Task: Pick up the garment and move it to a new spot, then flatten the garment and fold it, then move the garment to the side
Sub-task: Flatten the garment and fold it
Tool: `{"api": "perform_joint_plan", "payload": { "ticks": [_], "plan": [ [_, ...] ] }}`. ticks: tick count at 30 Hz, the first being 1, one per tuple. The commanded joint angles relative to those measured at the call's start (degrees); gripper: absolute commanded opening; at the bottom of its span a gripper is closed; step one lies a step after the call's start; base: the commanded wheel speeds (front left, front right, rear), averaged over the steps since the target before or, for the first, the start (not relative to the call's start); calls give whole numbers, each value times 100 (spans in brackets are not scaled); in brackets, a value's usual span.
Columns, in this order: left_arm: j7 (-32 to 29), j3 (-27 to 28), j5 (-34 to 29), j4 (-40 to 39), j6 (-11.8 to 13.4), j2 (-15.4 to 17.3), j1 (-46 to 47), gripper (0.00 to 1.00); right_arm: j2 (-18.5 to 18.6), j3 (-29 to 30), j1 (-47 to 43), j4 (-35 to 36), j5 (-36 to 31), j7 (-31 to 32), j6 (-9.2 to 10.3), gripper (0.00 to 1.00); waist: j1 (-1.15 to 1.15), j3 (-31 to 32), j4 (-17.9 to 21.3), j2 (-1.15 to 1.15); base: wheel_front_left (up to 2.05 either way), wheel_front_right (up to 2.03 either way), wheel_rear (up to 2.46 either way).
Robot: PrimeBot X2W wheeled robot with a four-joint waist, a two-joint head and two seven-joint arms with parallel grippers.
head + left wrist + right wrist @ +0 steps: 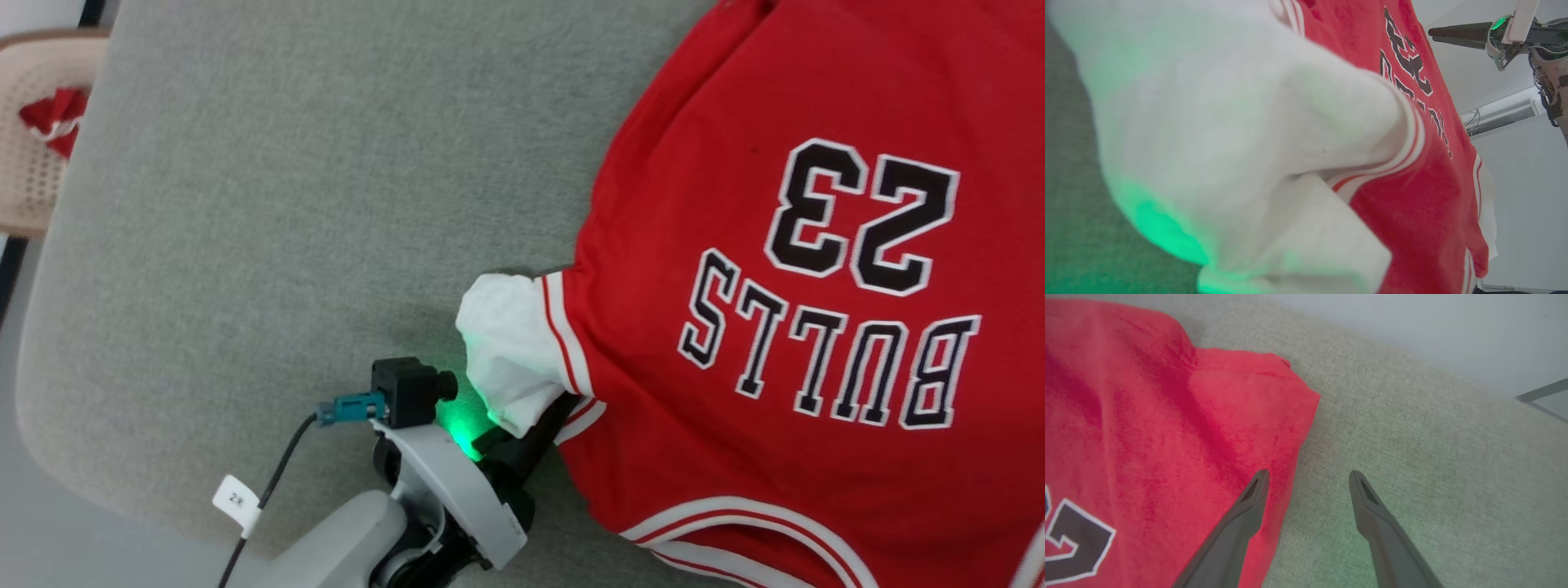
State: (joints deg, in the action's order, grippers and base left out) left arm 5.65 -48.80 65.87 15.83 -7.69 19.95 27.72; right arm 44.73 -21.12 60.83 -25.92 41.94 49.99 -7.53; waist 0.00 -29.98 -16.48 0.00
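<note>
Set on a broad desk [245, 245], rounded at the corner, covered in grey-green felt-like cloth. Spread mostly flat across its right part: the garment [735, 367], red knit, printed side up, number and lettering upside down toward the robot. Likely light, soft and limp, prone to sag and crease once lifted, hardly slippery on felt. Best taken at corners or along the striped trim [563, 327], at two points held apart. Turned out at the near left edge: a white sleeve. Clenched on that sleeve: the left hand [522, 433]. Released and spread wide over the garment's far edge: the right hand [1309, 475], one finger [1245, 514] above red cloth, the other above bare desk.
</note>
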Motion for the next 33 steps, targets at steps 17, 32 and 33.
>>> {"api": "perform_joint_plan", "payload": {
  "ticks": [17,32,33],
  "plan": [
    [161,-245,256,872,103,193,-332,0,-150,-610,80,-1107,353,-237,8,0,0,357,-87,0,0,0,0],
    [282,-70,423,658,197,606,-706,0,1521,-794,-2921,1188,2271,-617,8,0,0,1458,790,0,0,0,0],
    [296,-59,424,630,202,637,-719,0,1617,-806,-3217,1371,2388,-631,9,0,0,1499,837,0,0,0,0]
  ]
}}
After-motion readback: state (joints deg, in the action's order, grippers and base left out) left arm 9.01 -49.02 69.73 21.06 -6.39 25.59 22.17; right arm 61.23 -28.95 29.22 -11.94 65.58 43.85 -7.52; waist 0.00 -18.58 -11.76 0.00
